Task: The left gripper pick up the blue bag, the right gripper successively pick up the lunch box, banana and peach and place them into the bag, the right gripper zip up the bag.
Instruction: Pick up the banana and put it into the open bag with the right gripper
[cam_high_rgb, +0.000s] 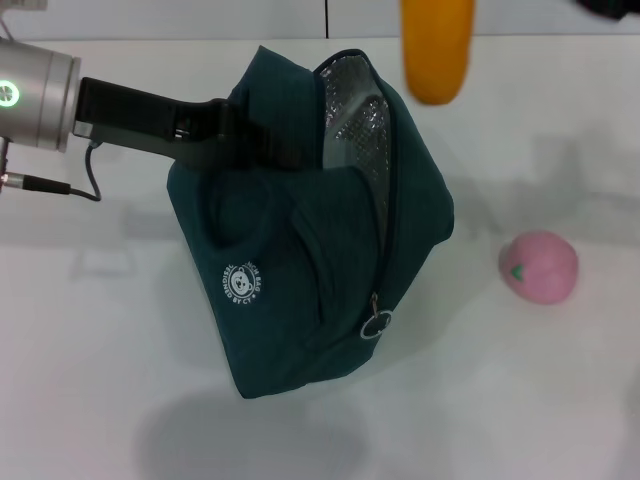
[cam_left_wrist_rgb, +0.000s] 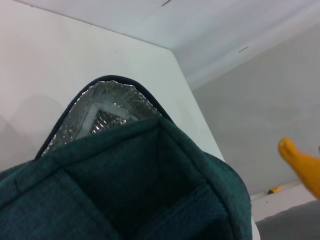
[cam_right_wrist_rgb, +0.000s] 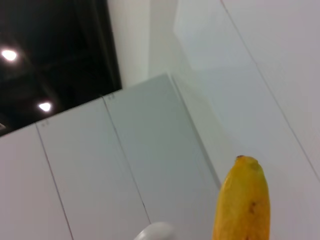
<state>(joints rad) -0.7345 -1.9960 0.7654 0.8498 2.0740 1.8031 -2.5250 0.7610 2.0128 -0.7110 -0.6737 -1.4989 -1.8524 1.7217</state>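
Observation:
The blue bag (cam_high_rgb: 300, 260) hangs tilted above the white table, its mouth open toward the far side and its silver lining (cam_high_rgb: 352, 120) showing. My left gripper (cam_high_rgb: 235, 130) reaches in from the left and is shut on the bag's upper edge. The left wrist view looks over the bag's rim (cam_left_wrist_rgb: 125, 180) into the foil lining (cam_left_wrist_rgb: 100, 107). The banana (cam_high_rgb: 437, 50) hangs in the air just beyond the bag's mouth, held by my right gripper, which is out of frame. It also shows as banana (cam_right_wrist_rgb: 242, 200) and banana (cam_left_wrist_rgb: 302, 167). The peach (cam_high_rgb: 540, 267) lies on the table to the right. The lunch box is hidden.
The bag's metal zipper ring (cam_high_rgb: 376, 325) dangles at the near end of the open zip. The white table (cam_high_rgb: 100, 380) stretches around and under the bag, with the bag's shadow near the front. A dark part (cam_high_rgb: 605, 8) shows at the top right corner.

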